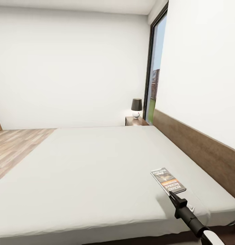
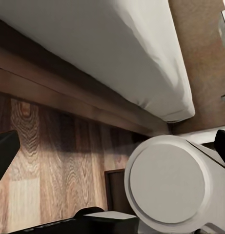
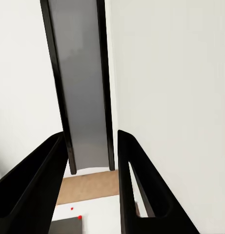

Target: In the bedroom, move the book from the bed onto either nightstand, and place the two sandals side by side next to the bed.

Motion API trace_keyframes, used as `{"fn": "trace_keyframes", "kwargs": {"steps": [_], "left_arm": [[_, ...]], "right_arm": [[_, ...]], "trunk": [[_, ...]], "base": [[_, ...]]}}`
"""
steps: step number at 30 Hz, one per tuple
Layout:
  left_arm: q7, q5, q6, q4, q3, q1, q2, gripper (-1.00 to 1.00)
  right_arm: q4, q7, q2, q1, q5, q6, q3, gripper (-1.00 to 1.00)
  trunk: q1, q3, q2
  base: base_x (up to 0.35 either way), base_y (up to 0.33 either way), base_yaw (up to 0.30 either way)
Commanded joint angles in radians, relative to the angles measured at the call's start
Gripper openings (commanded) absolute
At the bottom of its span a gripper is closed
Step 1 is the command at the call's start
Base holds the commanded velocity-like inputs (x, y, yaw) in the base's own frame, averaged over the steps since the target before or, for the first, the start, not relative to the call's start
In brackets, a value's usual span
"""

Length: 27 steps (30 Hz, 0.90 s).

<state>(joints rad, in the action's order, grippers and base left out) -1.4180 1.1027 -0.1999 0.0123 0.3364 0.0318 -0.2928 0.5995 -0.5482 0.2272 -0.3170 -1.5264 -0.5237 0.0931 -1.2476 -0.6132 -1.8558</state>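
The book (image 1: 167,181), pale with an orange band, is held up above the bed's grey-beige mattress (image 1: 97,163) near the headboard (image 1: 199,149). My right gripper (image 1: 173,195) holds the book's near end, with its fingers (image 3: 41,170) closed on it. In the right wrist view the grey page edge of the book (image 3: 68,226) shows between them. A dark nightstand (image 1: 136,121) stands past the bed's far corner. My left gripper (image 2: 112,151) hangs open low beside the bed frame (image 2: 68,92). The sandals are out of view.
A lamp (image 1: 136,107) with a dark shade stands on the nightstand. A tall dark-framed window (image 1: 155,81) is behind it. Wood-plank floor (image 1: 15,146) runs along the bed's left side. White walls close the room.
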Motion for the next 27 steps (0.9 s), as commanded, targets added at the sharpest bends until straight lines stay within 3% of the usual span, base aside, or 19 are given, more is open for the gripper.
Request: {"fn": "trace_keyframes", "kwargs": {"steps": [1, 27], "left_arm": [[-0.001, 0.008, -0.009, 0.0, 0.009, 0.0, 0.0, 1.0], [0.001, 0.007, -0.01, 0.0, 0.011, 0.0, 0.003, 1.0]], "right_arm": [[0.0, 0.001, 0.0, -0.001, -0.005, -0.007, 0.002, -1.0], [0.005, 0.001, 0.0, -0.001, -0.006, -0.005, 0.002, -1.0]], "trunk": [[0.004, 0.002, 0.007], [0.104, 0.084, 0.189]], "base": [[0.0, 0.0, 0.0], [0.0, 0.0, 0.0]]}}
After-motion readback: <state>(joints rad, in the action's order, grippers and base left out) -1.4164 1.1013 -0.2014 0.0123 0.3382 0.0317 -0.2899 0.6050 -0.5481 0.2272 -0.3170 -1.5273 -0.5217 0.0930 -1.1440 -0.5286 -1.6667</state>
